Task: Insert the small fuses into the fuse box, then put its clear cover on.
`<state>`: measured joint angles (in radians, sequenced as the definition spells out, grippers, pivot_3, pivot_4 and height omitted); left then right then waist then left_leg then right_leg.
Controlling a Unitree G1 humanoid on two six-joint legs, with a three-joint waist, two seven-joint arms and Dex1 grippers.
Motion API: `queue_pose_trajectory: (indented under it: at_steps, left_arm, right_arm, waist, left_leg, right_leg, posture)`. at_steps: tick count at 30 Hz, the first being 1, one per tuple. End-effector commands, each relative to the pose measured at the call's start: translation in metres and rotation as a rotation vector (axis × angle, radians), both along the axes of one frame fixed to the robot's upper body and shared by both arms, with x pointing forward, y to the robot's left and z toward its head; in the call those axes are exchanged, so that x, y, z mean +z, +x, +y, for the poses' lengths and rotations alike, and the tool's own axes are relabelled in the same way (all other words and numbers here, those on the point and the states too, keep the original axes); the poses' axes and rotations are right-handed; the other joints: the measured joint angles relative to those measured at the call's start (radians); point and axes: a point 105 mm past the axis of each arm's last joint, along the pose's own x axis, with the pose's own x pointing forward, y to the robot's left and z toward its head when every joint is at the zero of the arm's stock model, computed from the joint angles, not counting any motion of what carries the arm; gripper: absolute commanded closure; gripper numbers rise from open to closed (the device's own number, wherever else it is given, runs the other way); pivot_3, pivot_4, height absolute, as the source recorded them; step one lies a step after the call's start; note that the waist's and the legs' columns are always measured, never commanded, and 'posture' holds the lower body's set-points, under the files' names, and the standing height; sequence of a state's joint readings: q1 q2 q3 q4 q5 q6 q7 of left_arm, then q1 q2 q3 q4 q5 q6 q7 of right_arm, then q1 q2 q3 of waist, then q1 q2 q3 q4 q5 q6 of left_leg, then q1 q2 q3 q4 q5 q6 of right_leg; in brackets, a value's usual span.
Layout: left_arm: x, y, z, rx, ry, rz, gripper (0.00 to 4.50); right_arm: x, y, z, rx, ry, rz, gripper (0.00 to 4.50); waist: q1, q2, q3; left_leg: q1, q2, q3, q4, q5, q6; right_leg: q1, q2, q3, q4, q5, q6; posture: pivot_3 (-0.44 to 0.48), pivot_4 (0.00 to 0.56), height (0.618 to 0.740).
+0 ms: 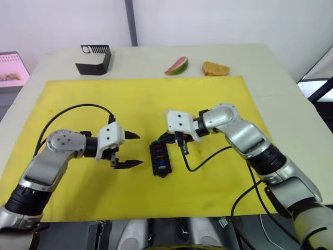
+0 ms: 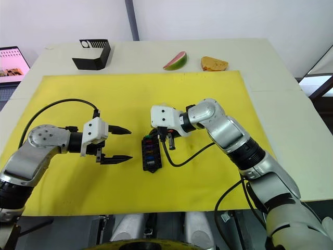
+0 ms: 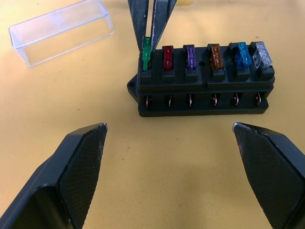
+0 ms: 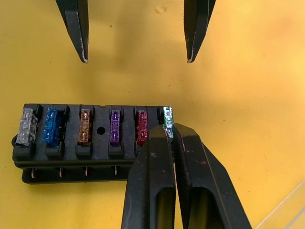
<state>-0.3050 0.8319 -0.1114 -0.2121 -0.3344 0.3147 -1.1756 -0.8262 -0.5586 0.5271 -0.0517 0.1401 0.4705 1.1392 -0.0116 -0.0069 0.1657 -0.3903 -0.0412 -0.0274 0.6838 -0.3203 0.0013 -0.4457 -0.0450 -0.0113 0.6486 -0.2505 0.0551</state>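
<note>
I have the right gripper (image 4: 169, 131) pinched on the green fuse (image 3: 147, 56), its fingers closed narrow around the chip's top, and the chip stands proud in the end slot of the fuse box (image 3: 202, 90) while the five other fuses (image 4: 86, 125) beside it sit lower in their slots. From here I judge the fuse is only part seated, so the main risk is in the press: if I push off-axis the blades could bind or bend, and the chip looks slightly tilted in the left wrist view, which would make that worse. Because the slot is at the very end of the box, a hard push could also tip or skid the box on the yellow mat (image 1: 218, 104), since nothing braces it. The left gripper (image 1: 129, 150) hangs with fingers spread wide, pointing at the box's side but well apart from it, so it gives no support now. If I open the right fingers too early the fuse may spring up or come away stuck to a pad. The cover (image 3: 61, 31) lies on the mat beyond the right fingers, near the box but not touching it; a careless retreat of the right arm could knock it, and its clearness makes it easy to misjudge.
</note>
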Motion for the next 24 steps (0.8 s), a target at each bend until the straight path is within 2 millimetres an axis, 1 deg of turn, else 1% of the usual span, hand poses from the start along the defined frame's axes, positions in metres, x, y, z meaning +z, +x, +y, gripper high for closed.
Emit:
queue_pose_trajectory:
  at_steps: [1,5,14,21,24]
  left_arm:
    - [0.008,0.0,-0.003,-0.014,-0.002,-0.038,0.07]
    - [0.009,0.001,-0.003,-0.009,-0.003,-0.043,0.07]
    - [0.01,0.002,-0.005,-0.007,-0.005,-0.051,0.07]
    - [0.01,0.003,-0.005,-0.005,-0.003,-0.056,0.07]
    - [0.01,0.004,-0.006,-0.007,-0.004,-0.057,0.07]
  right_arm:
    - [0.011,0.0,0.002,0.021,0.03,-0.038,4.5]
    - [0.007,0.001,0.003,0.025,0.021,-0.036,4.5]
    - [0.007,0.003,0.004,0.039,0.013,-0.036,4.5]
    - [0.021,0.002,0.006,0.068,0.027,-0.063,4.5]
    - [0.024,0.002,0.006,0.075,0.029,-0.066,4.5]
  waist:
    - [0.0,0.0,0.0]
    - [-0.001,0.0,0.0]
    - [-0.001,0.0,0.0]
    - [-0.001,0.0,0.0]
    - [0.0,0.0,0.0]
  left_leg:
    - [0.0,0.0,0.0,0.0,0.0,0.0]
    - [0.0,0.0,0.0,0.0,0.0,0.0]
    - [0.0,0.0,0.0,0.0,0.001,-0.002]
    - [0.0,0.0,0.0,0.0,0.002,-0.003]
    - [0.0,0.0,0.0,0.0,0.002,-0.004]
  right_leg:
    - [0.0,0.0,0.0,0.0,0.0,0.0]
    - [0.0,0.0,0.0,0.0,0.0,0.0]
    - [0.0,0.0,0.0,0.001,0.0,0.0]
    - [0.0,0.0,0.0,0.001,0.0,0.0]
    - [0.0,0.0,0.0,0.001,0.0,0.0]
  posture:
    - [0.0,0.15,0.74]
    - [0.0,0.15,0.74]
    - [0.0,0.15,0.74]
    - [0.0,0.15,0.74]
    - [0.0,0.15,0.74]
